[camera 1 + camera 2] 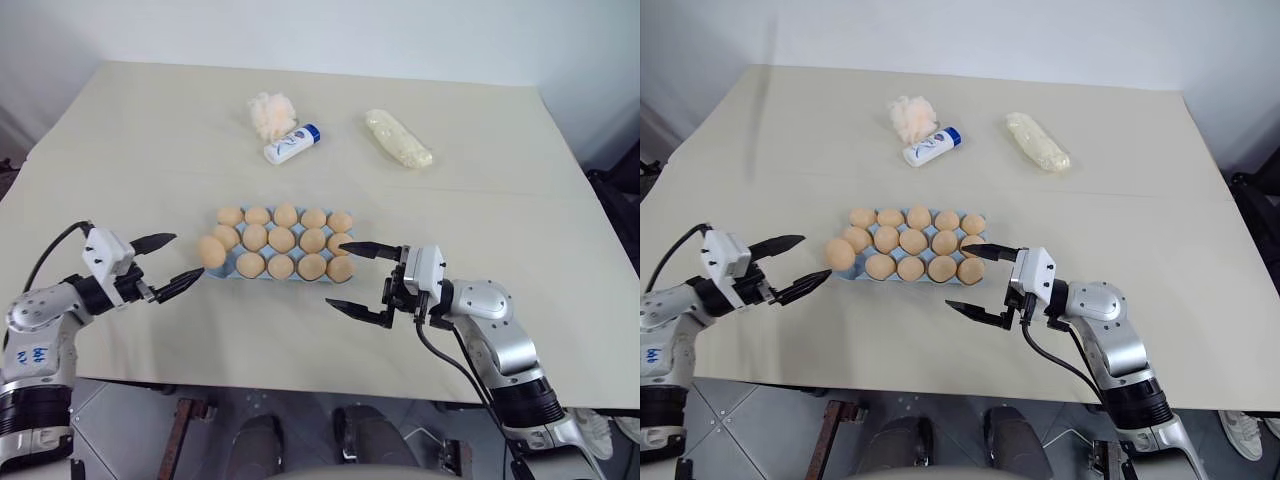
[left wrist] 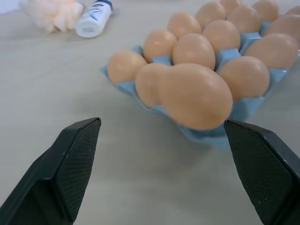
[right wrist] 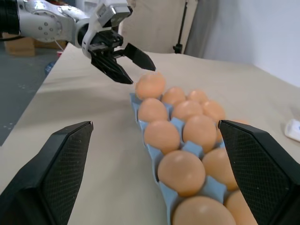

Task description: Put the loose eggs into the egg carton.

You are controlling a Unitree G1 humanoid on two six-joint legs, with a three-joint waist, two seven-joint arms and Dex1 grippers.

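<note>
My left gripper [image 1: 167, 263] gapes wide and empty just off the left end of the egg carton [image 1: 228, 271], whose cups hold all the eggs [image 1: 282, 240] but one; my right gripper [image 1: 352, 278] stands equally wide and empty at its right end

We make out blue handwritten marks on the left arm's [image 1: 35, 352] grey shell, too small to read, blue print on the white-and-blue tube [image 1: 291, 143], likewise illegible, no other lettering
</note>
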